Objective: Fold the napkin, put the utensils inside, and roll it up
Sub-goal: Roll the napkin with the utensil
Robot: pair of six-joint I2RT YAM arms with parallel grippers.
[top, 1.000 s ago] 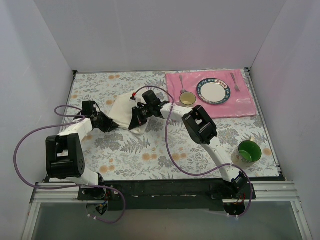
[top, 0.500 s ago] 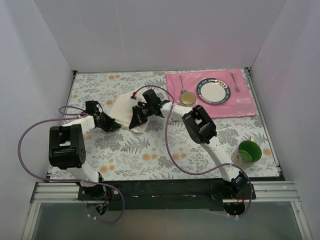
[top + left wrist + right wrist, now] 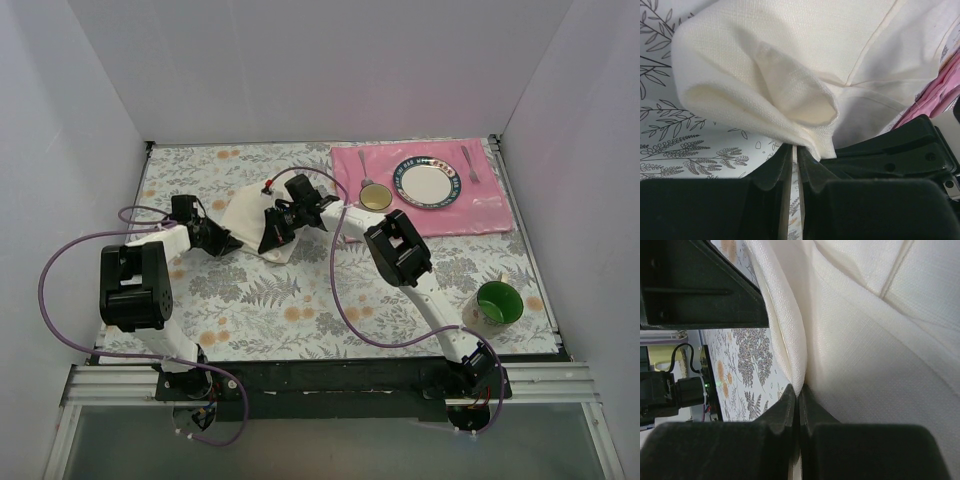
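The left tool [image 3: 795, 151] pinches a hem fold of the napkin [image 3: 790, 60]. The right tool [image 3: 798, 392], pressed together, nips its edge. Ahead of both, the cloth sags onto the desk [image 3: 270, 295]. It looks light and limp, so it is best held by hemmed corners.

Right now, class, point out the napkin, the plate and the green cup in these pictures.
napkin [image 3: 243, 212], top external view, on the flat upper part of the cloth.
plate [image 3: 428, 185], top external view, on its bare white centre.
green cup [image 3: 497, 300], top external view, on its green inside.
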